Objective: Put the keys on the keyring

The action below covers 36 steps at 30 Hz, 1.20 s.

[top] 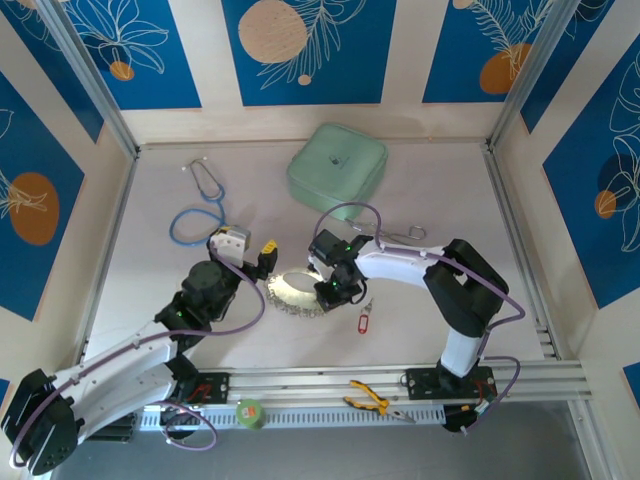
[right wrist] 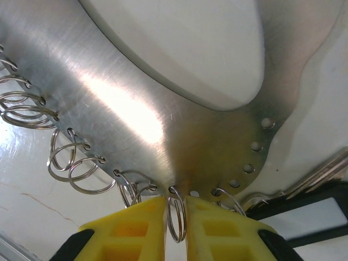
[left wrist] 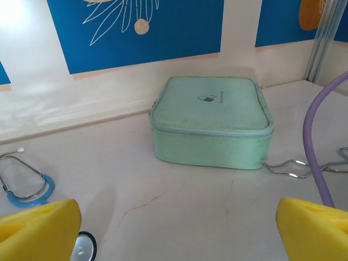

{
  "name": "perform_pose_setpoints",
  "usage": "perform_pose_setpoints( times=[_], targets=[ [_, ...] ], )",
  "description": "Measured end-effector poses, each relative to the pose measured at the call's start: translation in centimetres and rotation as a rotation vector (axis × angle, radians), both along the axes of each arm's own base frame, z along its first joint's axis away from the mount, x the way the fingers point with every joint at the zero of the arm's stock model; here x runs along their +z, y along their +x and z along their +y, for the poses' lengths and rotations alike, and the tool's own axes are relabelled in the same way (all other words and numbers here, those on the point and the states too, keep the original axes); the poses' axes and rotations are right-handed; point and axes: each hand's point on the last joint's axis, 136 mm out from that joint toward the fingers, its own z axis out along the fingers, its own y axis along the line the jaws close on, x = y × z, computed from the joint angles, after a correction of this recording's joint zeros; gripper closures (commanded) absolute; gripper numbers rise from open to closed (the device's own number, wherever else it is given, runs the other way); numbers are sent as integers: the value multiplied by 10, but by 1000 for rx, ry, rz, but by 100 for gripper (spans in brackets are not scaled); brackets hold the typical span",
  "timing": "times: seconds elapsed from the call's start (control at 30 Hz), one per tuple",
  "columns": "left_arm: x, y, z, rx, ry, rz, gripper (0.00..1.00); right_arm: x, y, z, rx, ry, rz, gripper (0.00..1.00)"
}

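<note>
Yellow-fingered right gripper (right wrist: 175, 207) pinches one small wire ring (right wrist: 176, 231) on the big shiny metal keyring (right wrist: 141, 109). Dark-headed silver keys (right wrist: 323, 174) lie just beside the keyring. Left gripper (left wrist: 174, 231) gapes, empty. Next, probably: thread a key on.

Brushed shiny metal keyring (right wrist: 163, 119), matt green fabric case (left wrist: 212, 122), glossy pale tabletop (left wrist: 163, 212)

I counted two robot arms, a left arm (top: 130, 375) and a right arm (top: 455, 290), each carrying one gripper. At the far side lay one mint-green zip case (top: 337, 167), with one blue-tubed stethoscope (top: 200, 205) to its left. There was one pair of silver tongs (top: 405, 233) right of centre. In the middle sat one keyring (right wrist: 136, 109), its split rings too crowded to count, and one red-tagged key (top: 364, 322). Near the front edge were one pair of yellow-handled pliers (top: 372, 400) and one green tape roll (top: 250, 412).
</note>
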Motion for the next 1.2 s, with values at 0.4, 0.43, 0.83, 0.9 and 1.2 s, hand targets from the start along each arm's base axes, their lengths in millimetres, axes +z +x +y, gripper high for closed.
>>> perform_pose_setpoints(
  times=[0.4,0.43,0.83,0.9,1.2],
  targets=[
    [3,-2,2,-1,-3,-13,9,2,1,2,-2,1,1,100],
    [4,-2,2,-1,-3,-13,9,2,1,2,0,2,1,100],
    [6,-6,-2,-41,52,-40,13,77,22,5,166,230,-397,100],
    [3,-8,-7,-72,86,-38,18,98,26,8,216,310,-481,100],
    [-7,-24,-50,-359,279,-12,52,145,36,20,416,559,-660,100]
  ],
)
